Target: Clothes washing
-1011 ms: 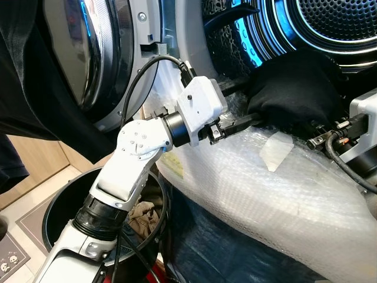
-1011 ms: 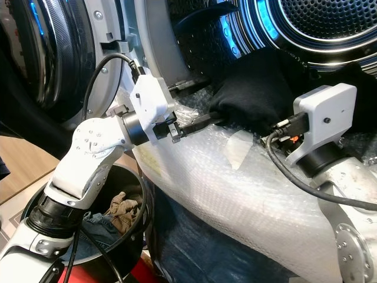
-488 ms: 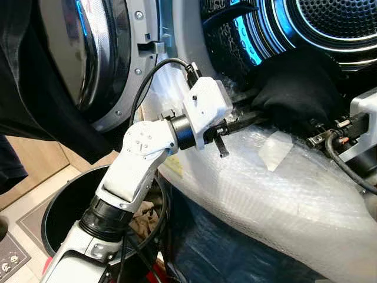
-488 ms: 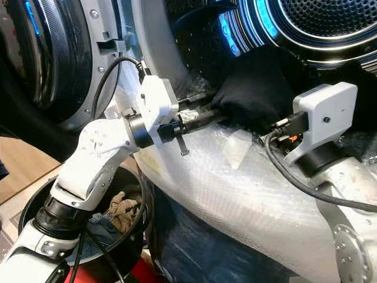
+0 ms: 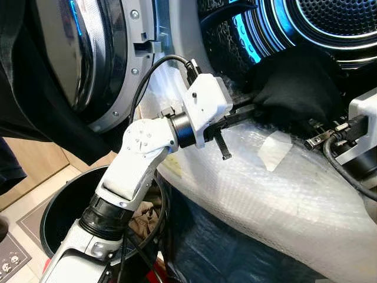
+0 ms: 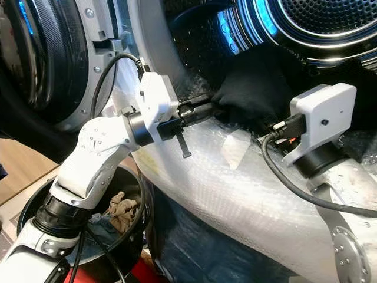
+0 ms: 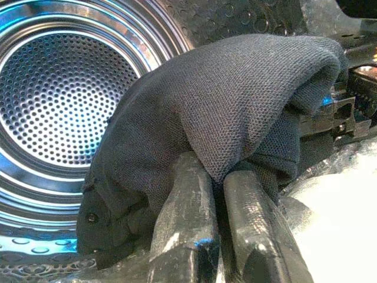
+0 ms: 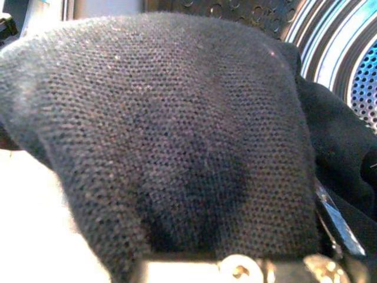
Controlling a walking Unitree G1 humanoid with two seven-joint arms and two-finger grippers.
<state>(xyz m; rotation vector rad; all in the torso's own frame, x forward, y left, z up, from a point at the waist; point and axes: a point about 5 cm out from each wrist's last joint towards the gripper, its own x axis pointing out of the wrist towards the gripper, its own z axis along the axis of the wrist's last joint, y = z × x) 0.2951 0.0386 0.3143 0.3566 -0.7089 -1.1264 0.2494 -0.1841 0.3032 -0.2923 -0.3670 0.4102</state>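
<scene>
Black garment [image 5: 294, 88] bunched on the drum [image 5: 330, 23] lip, over bubble wrap [image 5: 283, 194]. Left claw [image 5: 244, 111] fingers [image 7: 182, 218] close together, pinching a fold at its near edge. Right claw [image 5: 321, 132] buried on the far side, state impossible to tell. Drum straight beyond, so pushed inward next, probably.

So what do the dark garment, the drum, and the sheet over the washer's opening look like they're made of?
Garment: dark knit fabric, matte; a fine mesh-like weave shows up close.
Drum: looks like polished metal, probably stainless steel; perforated and reflecting blue light.
Sheet: bubble wrap, translucent whitish plastic; small air cells cover its surface.
</scene>
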